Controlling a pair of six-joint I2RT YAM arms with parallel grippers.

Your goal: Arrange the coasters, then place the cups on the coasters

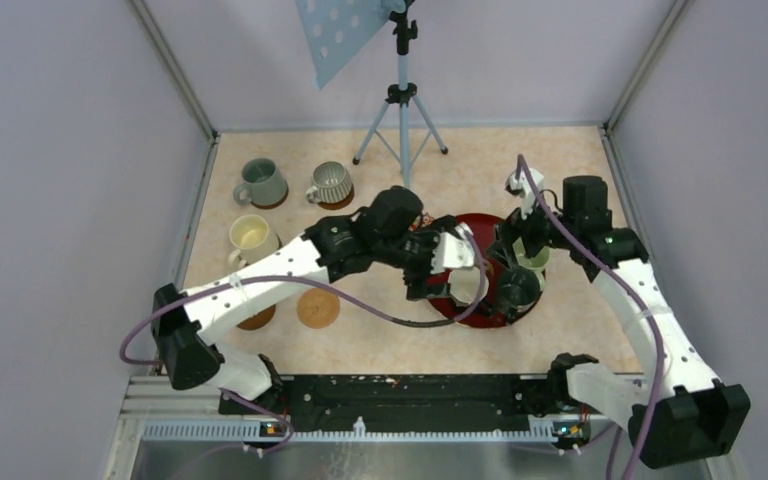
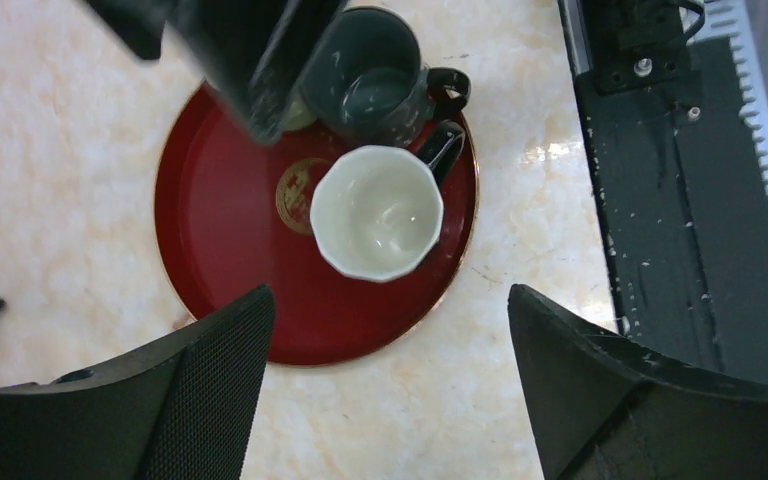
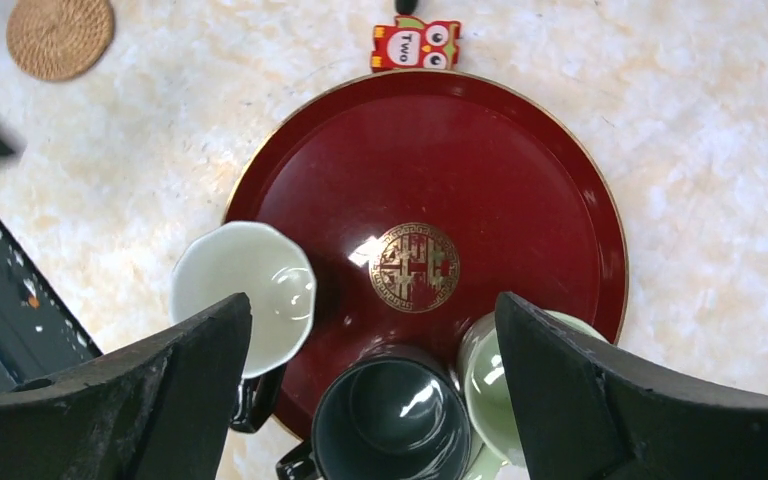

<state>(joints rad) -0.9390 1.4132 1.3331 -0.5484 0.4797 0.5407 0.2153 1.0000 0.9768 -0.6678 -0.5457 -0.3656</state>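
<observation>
While both claws hang spread and empty over the red tray (image 2: 210,250), the left claw (image 2: 385,300) has the white cup (image 2: 375,213) just ahead, mid-frame, its handle pointing upper right at the dark cup (image 2: 370,85). The right claw (image 3: 372,310) hovers over that dark cup at its frame's bottom. A bare coaster (image 1: 318,307) lies lower left in the overhead view, nearer the left arm.

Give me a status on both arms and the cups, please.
Open and empty: left tool, right tool, above red tray. On tray: white cup, dark teal cup, pale green cup. Tools crowd each other.
</observation>
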